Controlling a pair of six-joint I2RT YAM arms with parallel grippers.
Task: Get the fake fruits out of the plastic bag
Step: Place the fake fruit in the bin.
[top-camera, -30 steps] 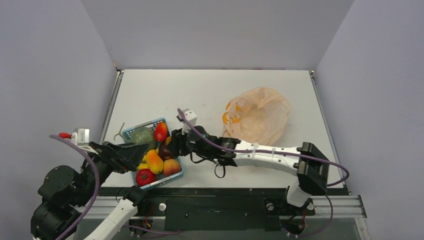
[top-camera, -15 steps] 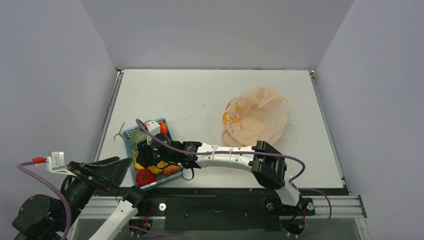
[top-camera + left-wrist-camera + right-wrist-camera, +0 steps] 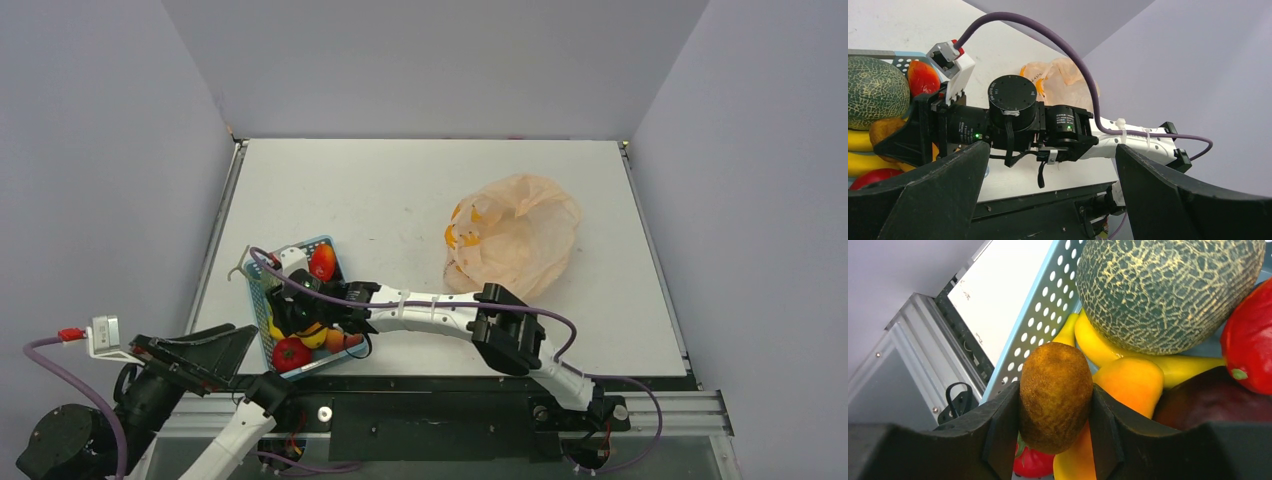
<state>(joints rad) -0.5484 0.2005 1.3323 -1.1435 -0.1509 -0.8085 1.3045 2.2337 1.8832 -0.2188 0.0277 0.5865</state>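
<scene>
Overhead, the arm (image 3: pixel 430 310) hides the brown fruit (image 3: pixel 1055 390) clamped in right tool (image 3: pixel 1055 402); left tool (image 3: pixel 1050 150) gapes empty

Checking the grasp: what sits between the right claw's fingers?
A small brown fruit, clamped in the right claw over the blue basket; the right wrist view shows it.

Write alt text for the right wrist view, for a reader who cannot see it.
The right gripper is shut on a small brown fruit, held over a pale blue perforated basket. Packed in the basket are a green netted melon, yellow bananas, an orange-yellow mango, a dark purple fruit and a red fruit.
</scene>
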